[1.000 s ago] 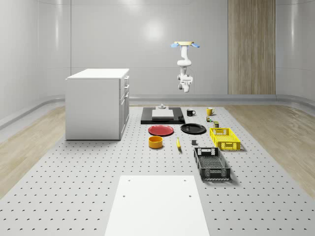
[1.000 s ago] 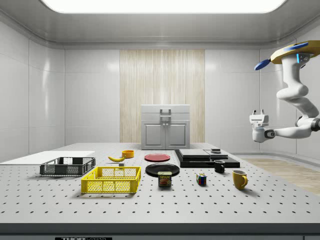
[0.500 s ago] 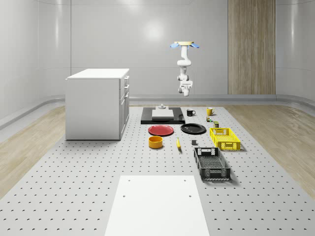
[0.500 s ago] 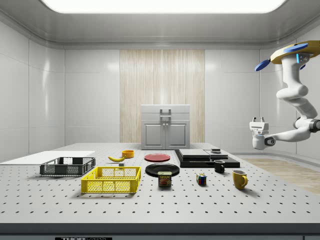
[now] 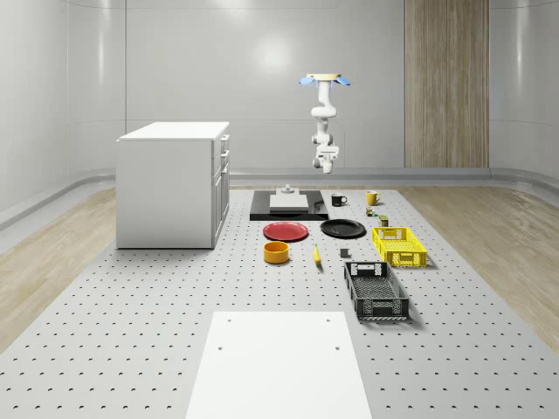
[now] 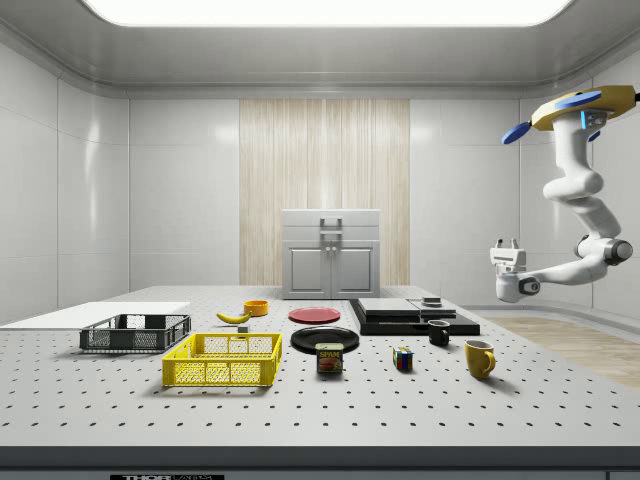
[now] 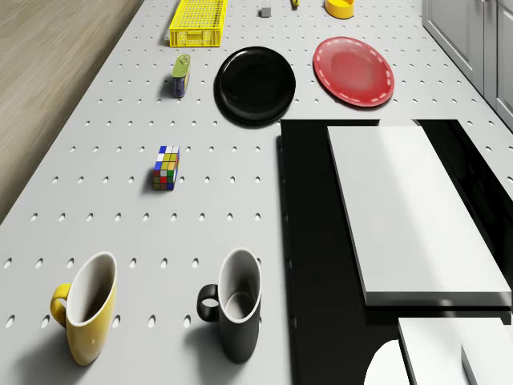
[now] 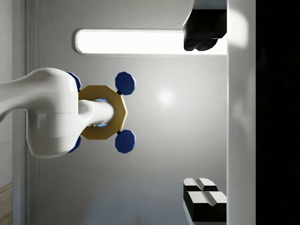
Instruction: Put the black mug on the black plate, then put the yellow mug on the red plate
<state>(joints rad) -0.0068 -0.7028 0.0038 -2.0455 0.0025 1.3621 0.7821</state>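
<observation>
With the drone (image 6: 583, 103) hovering high at the side view's upper right and its gripper (image 6: 504, 243) pointing up, fingers apart and empty, step 1 is barely begun: the black mug (image 7: 235, 305) stands beside the yellow mug (image 7: 86, 307), awaiting descent.

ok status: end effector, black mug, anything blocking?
Drone hovering beyond table's far end; end effector open, empty, pointing up, higher than black mug but not over it. Mug upright on table beside yellow mug. Black plate bare, nothing blocking.
</observation>
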